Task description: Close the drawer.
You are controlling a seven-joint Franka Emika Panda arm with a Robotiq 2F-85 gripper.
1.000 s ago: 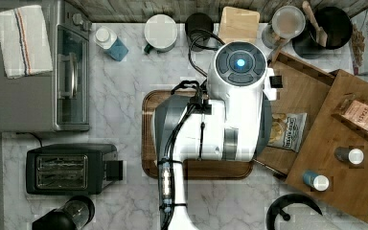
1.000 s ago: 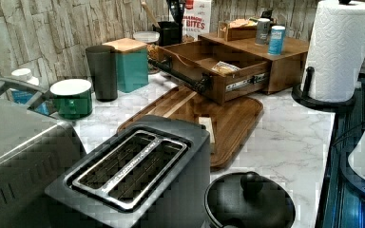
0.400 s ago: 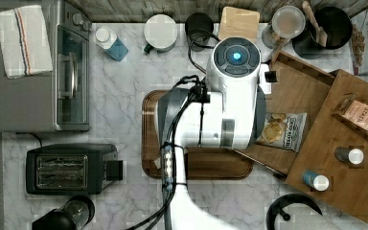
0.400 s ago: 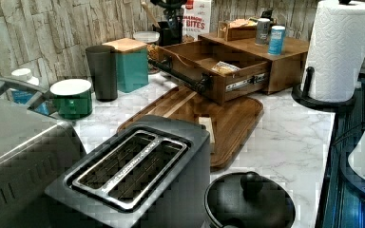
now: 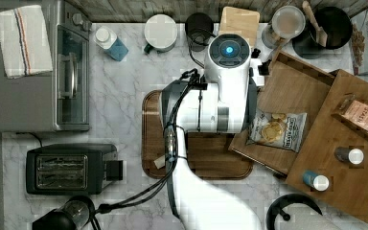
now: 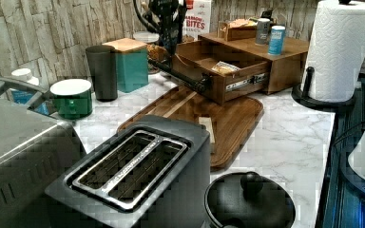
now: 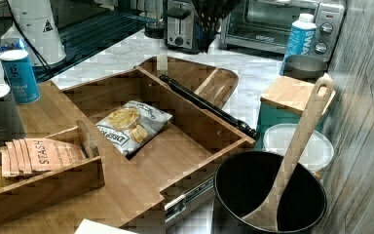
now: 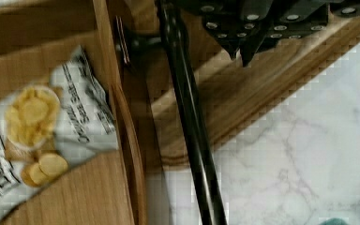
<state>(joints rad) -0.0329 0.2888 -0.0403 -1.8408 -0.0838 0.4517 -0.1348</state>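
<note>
The drawer (image 5: 294, 91) stands pulled out of its wooden cabinet (image 5: 350, 163), with a bag of chips (image 5: 275, 129) lying on its bottom. A black bar handle (image 8: 187, 117) runs along the drawer's front (image 7: 202, 129). My gripper (image 8: 240, 50) hangs just outside that handle, over the cutting board, fingers together and holding nothing. In the left view the gripper (image 6: 168, 42) is by the far end of the handle (image 6: 180, 76). The white arm (image 5: 223, 91) covers the drawer front in the top view.
A dark wooden cutting board (image 5: 206, 155) lies in front of the drawer. A teal canister (image 6: 130, 66), a black cup (image 6: 100, 71) and a green mug (image 6: 71, 97) stand near the wall. A black pot with a wooden ladle (image 7: 268, 195) sits beside the drawer. A toaster (image 5: 69, 167) is nearer.
The arm has moved toward the top view's top and a little left, bringing the gripper down near the far end of the drawer handle in the left view. The drawer has not moved.
</note>
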